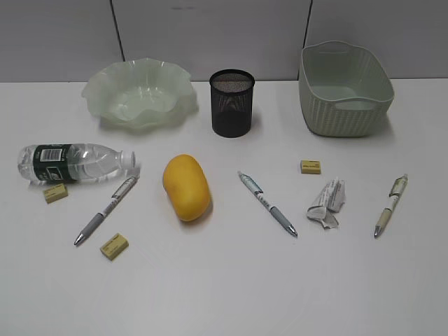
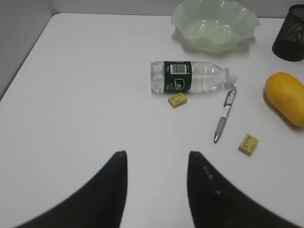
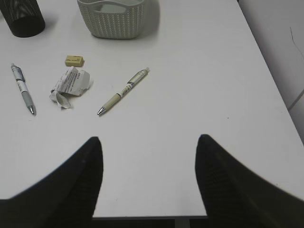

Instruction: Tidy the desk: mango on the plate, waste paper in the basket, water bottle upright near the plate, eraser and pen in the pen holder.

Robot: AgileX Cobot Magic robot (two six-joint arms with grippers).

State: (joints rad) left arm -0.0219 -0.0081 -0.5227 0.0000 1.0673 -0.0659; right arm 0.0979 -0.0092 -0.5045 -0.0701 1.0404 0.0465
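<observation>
1. Mango point(image 1: 186, 187) lies mid-desk, in front of the pen holder point(image 1: 232, 102); we see it whole only in the exterior view.
2. Our left gripper point(image 2: 156, 164) hangs open over bare desk point(image 2: 85, 95), near the lying water bottle point(image 2: 190, 77).
3. Our right gripper point(image 3: 148, 152) is open too; its camera best shows the waste paper point(image 3: 69, 85) print.

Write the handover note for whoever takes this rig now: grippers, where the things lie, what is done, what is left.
Left gripper and right gripper: open, empty, above bare desk.
Water bottle lies on its side at the left; mango on the desk at centre; waste paper right of centre.
Three pens and three erasers lie loose.
Plate, pen holder and basket stand along the back, with nothing visible inside.
Done: nothing. Left: every step.
</observation>
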